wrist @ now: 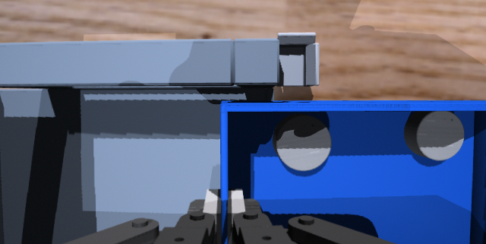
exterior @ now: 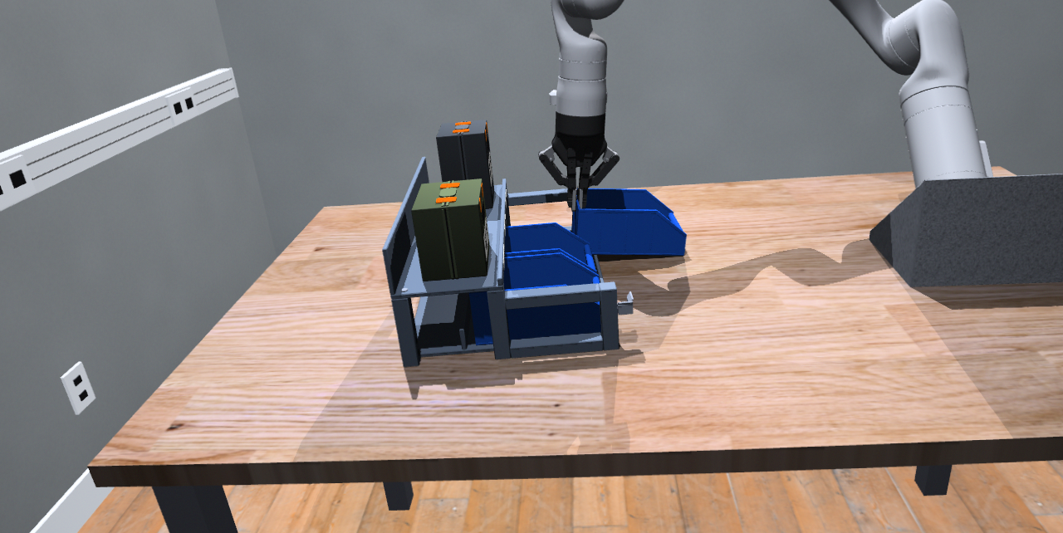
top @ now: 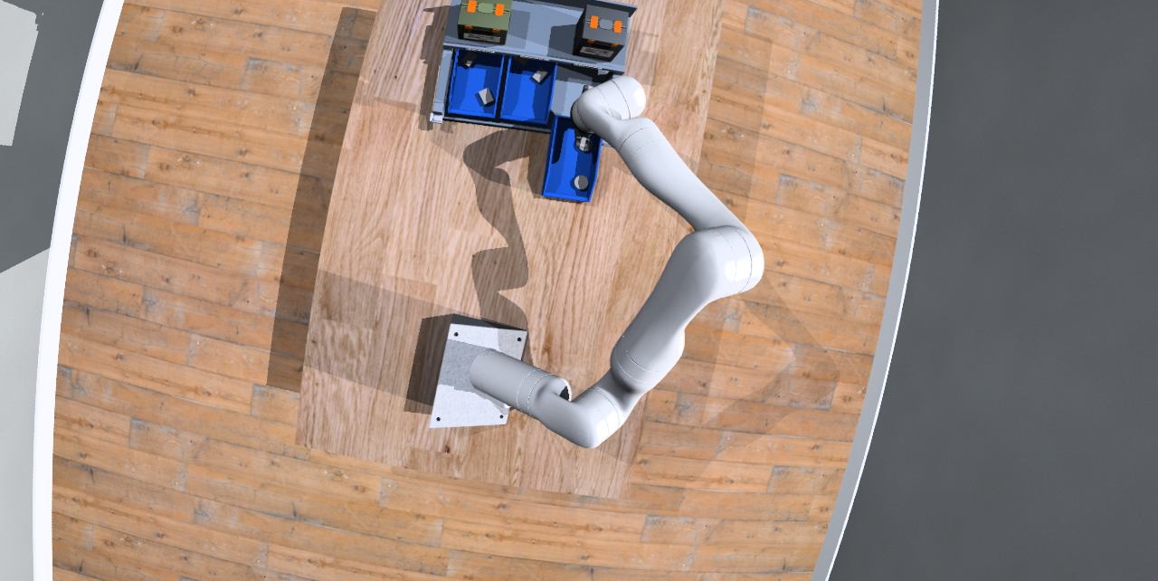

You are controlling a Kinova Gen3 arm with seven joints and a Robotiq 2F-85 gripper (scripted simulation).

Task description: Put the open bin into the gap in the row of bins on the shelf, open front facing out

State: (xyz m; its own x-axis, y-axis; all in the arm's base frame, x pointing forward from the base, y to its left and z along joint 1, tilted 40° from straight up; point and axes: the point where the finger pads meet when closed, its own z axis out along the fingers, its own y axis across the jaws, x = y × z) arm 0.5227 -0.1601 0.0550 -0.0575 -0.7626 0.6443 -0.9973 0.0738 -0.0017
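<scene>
My gripper [wrist: 225, 209] [exterior: 579, 204] points down and is shut on the back wall of the blue bin [top: 566, 164] [exterior: 631, 234] [wrist: 361, 177]. The bin is held above the table in front of the shelf gap [top: 571, 83] [wrist: 152, 175], its open front facing away from the shelf. Its back end reaches over the shelf's front edge. Two round grey parts [wrist: 303, 143] [wrist: 440, 135] lie in it along one side. Two other blue bins [top: 476, 87] [top: 527, 93] stand side by side in the row, with grey parts in them. In the top view the arm hides the gripper and part of the gap.
The grey shelf [exterior: 560, 297] carries a green box [top: 484, 14] [exterior: 448, 232] and a dark grey box [top: 603, 30] [exterior: 464, 154] on its upper board. A side rail [wrist: 114, 63] with a small end bracket [wrist: 312, 63] runs close beside the held bin.
</scene>
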